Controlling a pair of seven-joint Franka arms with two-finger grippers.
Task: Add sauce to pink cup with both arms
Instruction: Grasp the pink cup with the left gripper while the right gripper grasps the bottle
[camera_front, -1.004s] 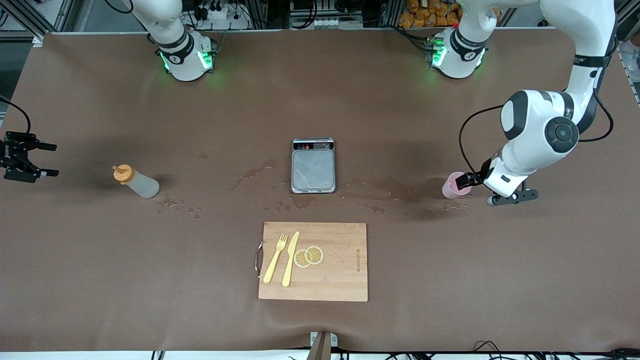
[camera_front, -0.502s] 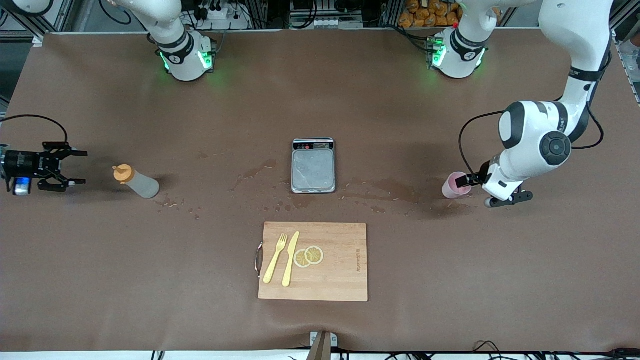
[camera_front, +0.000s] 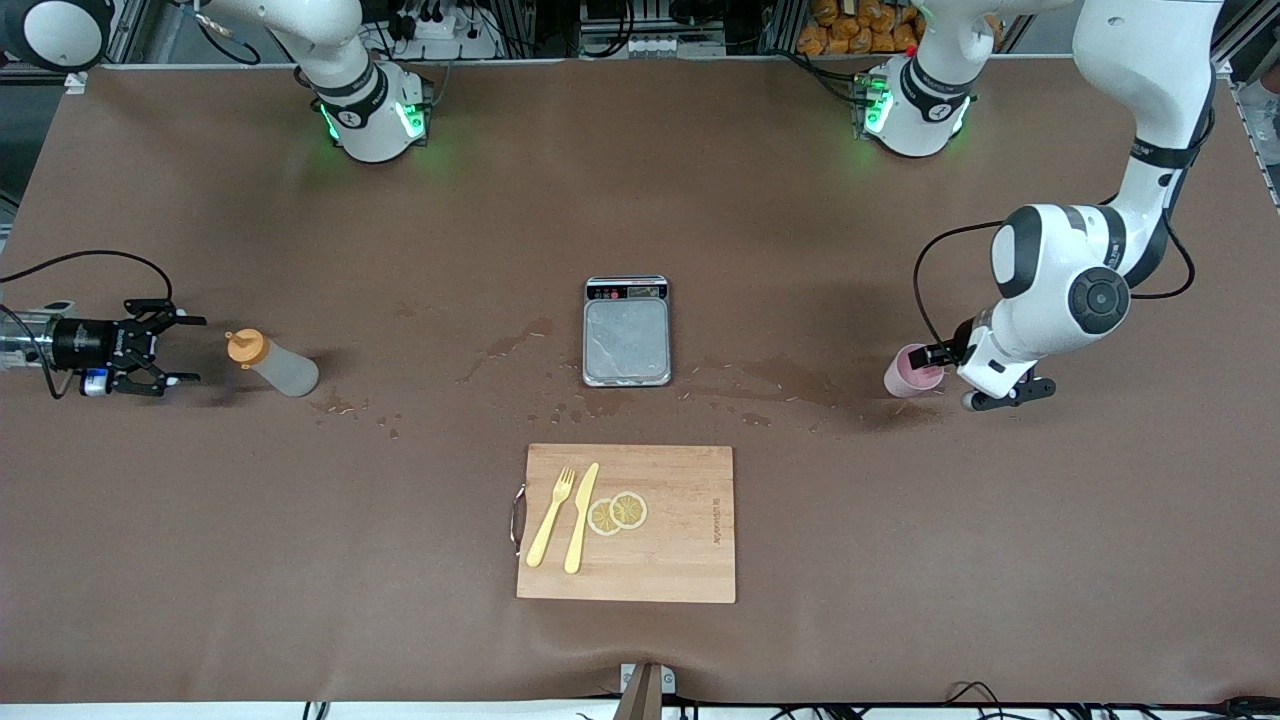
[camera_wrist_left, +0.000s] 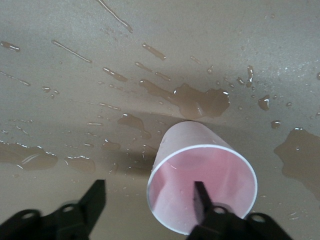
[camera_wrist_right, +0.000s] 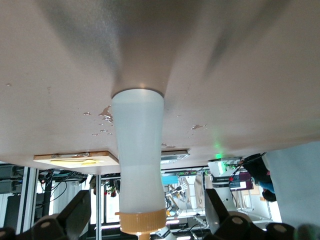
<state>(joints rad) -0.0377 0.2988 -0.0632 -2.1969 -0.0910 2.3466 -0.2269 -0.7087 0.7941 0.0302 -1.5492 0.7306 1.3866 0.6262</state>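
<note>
Now left gripper (camera_wrist_left: 150, 200) fingers (camera_wrist_left: 200, 197) spread, one inside the pink cup (camera_front: 908, 370), one outside its wall; cup upright on the desk (camera_front: 900, 520). Right gripper (camera_front: 185, 350) fingers released, level with the standing sauce (camera_front: 272, 363), just beside its cap, not touching.

Table (camera_front: 900, 560) carries sauce (camera_front: 272, 364), scale (camera_front: 627, 332), pink cup (camera_front: 909, 371), board (camera_front: 660, 540).

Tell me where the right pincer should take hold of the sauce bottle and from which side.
Grip the sauce bottle at mid-body, just below the orange cap. It stands upright, and its round sides there look narrow enough for the open right pincer, which is level with it at the right arm's end of the table. Come in sideways from that end, fingers straddling the body.
</note>
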